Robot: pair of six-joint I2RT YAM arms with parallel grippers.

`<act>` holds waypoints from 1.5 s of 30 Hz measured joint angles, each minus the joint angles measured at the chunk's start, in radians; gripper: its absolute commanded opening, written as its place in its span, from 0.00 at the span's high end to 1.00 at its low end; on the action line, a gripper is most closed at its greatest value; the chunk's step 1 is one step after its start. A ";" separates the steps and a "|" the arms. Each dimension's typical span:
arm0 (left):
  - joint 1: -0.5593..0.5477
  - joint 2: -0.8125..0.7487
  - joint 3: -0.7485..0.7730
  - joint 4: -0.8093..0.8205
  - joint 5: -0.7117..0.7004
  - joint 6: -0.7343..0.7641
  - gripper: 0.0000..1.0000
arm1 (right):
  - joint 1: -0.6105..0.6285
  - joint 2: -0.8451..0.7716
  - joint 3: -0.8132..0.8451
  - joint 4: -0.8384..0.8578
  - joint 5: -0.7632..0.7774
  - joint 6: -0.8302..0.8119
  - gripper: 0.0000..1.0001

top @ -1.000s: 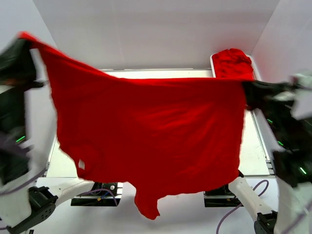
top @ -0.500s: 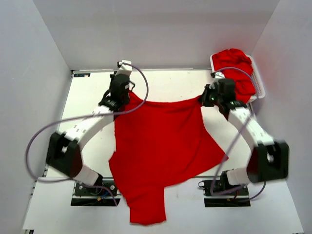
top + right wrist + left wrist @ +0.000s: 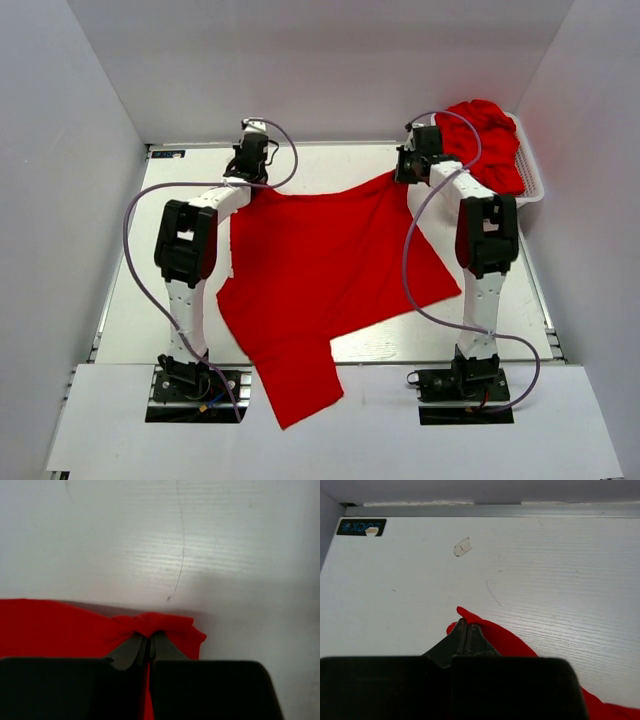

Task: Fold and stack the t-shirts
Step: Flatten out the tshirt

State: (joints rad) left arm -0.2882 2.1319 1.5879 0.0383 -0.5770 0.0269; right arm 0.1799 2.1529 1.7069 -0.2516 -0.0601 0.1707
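**T-shirt (image 3: 320,270) pinched at both far corners, far edge still held off the table**

The t-shirt is spread across the middle of the table (image 3: 150,260), and its lower tail spills over the near edge at bottom centre of the overhead frame. Up at the top left of the cloth, the left gripper (image 3: 247,172) has its jaws pressed tight together on a small red corner. In the wrist view the dark fingertips (image 3: 460,637) meet with fabric poking out just ahead of them, low against the white surface. Over at the top right corner it's the same story: the right gripper (image 3: 405,170) is clamped on a bunched nub of red, with the fingertips (image 3: 132,647) squeezed together and cloth puckered around them. Both arms are stretched long towards the far side of the table, wrists angled inwards. More red t-shirts (image 3: 485,135) are heaped in the white basket (image 3: 535,185) at upper right, just beside the right gripper.
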 measured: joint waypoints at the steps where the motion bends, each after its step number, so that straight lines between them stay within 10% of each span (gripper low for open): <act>1: 0.005 0.008 0.003 -0.002 0.015 -0.006 1.00 | 0.000 0.037 0.045 -0.008 0.008 0.000 0.99; 15: 0.122 0.195 0.239 0.041 0.334 -0.066 1.00 | -0.021 0.217 0.294 -0.035 0.084 0.005 0.78; 16: 0.127 0.212 0.257 0.051 0.361 -0.067 0.94 | -0.022 0.218 0.294 -0.032 0.084 0.005 0.73; 18: 0.134 0.247 0.293 0.068 0.414 -0.072 0.46 | -0.024 0.224 0.296 -0.026 0.084 0.009 0.64; 20: 0.139 0.292 0.347 0.079 0.471 -0.078 0.00 | -0.027 0.237 0.311 -0.021 0.078 0.015 0.17; 36: 0.167 0.279 0.506 -0.220 0.543 -0.098 0.00 | -0.015 0.197 0.337 -0.057 -0.112 -0.009 0.10; 45: 0.169 -0.367 -0.159 -0.426 0.427 -0.244 0.00 | 0.060 -0.156 -0.046 -0.076 -0.117 -0.014 0.10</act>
State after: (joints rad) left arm -0.1192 1.7645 1.4284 -0.3874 -0.1497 -0.2169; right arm 0.2398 1.9968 1.6608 -0.3271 -0.1768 0.1562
